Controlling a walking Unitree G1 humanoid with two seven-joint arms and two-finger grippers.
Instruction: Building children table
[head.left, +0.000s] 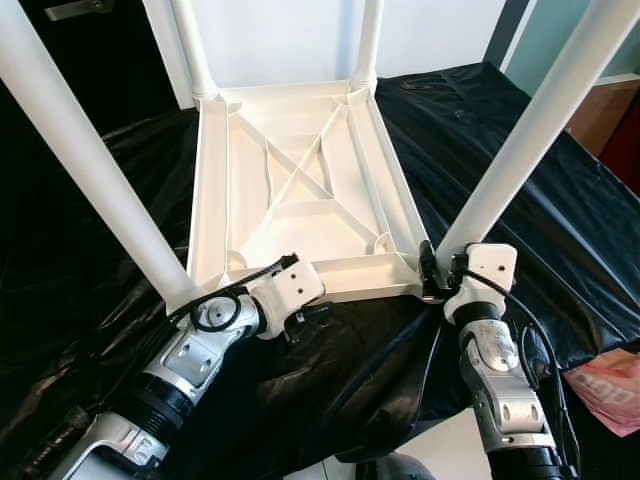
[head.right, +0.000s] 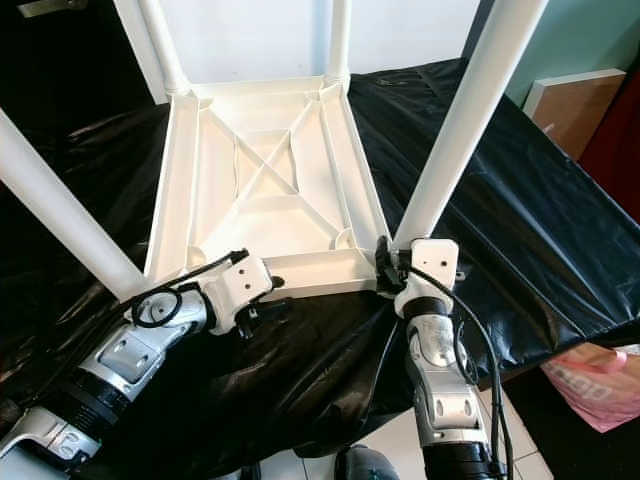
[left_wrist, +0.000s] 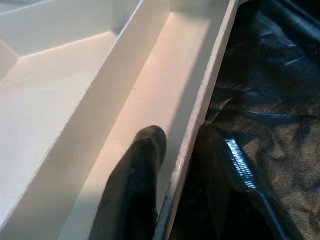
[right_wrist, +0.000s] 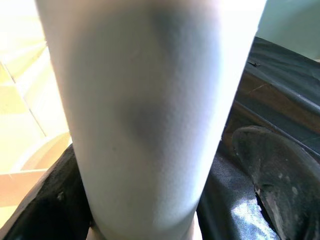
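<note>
1. The left gripper (left_wrist: 175, 175) is pinched on the near rim of the table top (head.left: 300, 150), one finger (left_wrist: 132, 185) inside the tray-like underside, the other outside over the black sheet (head.left: 540, 200).
2. The head views miss that straddle; there the fingers are tucked under the wrist.
3. The right gripper (head.left: 438, 270) sits at the near right corner, its fingers spread around the base of the leg (head.left: 530, 130).
4. The right wrist view shows the leg between both fingers, one pad (right_wrist: 270, 170) standing slightly off it.
5. The table lies upside down on the sheet beyond both grippers, four legs up.
6. A pink bag (head.left: 610, 390) lies just right of the right arm.
</note>
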